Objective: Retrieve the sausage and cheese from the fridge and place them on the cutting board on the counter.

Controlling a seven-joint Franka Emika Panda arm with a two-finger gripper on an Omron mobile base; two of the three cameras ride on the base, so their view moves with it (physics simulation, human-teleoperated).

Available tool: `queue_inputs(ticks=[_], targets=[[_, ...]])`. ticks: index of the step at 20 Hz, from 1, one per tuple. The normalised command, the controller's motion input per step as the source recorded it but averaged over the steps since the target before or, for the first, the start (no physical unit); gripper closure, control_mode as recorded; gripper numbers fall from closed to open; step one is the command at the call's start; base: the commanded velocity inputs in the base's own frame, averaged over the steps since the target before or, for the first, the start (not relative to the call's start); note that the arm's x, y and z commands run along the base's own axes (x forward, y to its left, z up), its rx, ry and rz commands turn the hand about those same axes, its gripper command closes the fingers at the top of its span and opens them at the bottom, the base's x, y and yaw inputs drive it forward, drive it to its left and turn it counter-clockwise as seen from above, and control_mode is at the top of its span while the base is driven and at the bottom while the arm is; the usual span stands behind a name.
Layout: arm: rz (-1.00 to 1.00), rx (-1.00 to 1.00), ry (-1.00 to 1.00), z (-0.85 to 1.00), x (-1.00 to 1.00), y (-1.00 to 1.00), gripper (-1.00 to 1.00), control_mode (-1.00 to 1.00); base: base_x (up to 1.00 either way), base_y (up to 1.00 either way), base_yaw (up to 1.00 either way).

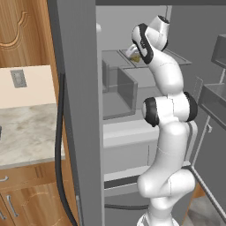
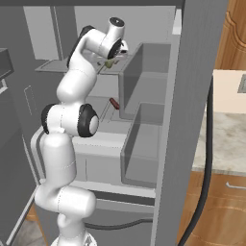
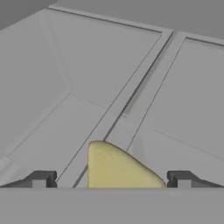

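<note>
I see the two-finger gripper (image 3: 111, 179) fully wide, dark tips either side of yellowish wedge-shaped cheese chunk (image 3: 118, 168) on grey fridge shelf (image 3: 183, 109); no contact visible, nothing held.

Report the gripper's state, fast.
Gripper: open, jaws wide on either side of the cheese on the fridge shelf, not closed on it.

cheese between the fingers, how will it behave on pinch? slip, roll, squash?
The cheese is a wedge with a rounded top and sloping side, so the open gripper may slide off the taper unless it closes on flatter faces. It probably won't roll: it sits flat on the fridge shelf. It looks small, so likely light.
</note>
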Motion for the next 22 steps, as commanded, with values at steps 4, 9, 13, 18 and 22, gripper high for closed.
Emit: queue_inputs(ticks=[4,9,13,18,22], targets=[[0.0,0.0,0.06,-0.5,0.0,0.36,1.0,-1.0,0.0,0.0,0.0],[0.0,0.0,0.06,-0.51,-0.04,0.15,1.0,-1.0,0.0,0.0,0.0],[0.04,-0.01,0.0,-0.4,0.0,-0.01,1.0,-1.0,0.0,0.0,0.0],[0.03,0.0,0.0,-0.49,-0.56,0.19,1.0,-1.0,0.0,0.0,0.0],[0.0,0.0,0.0,-0.34,-0.76,0.16,1.0,-1.0,0.0,0.0,0.0]])
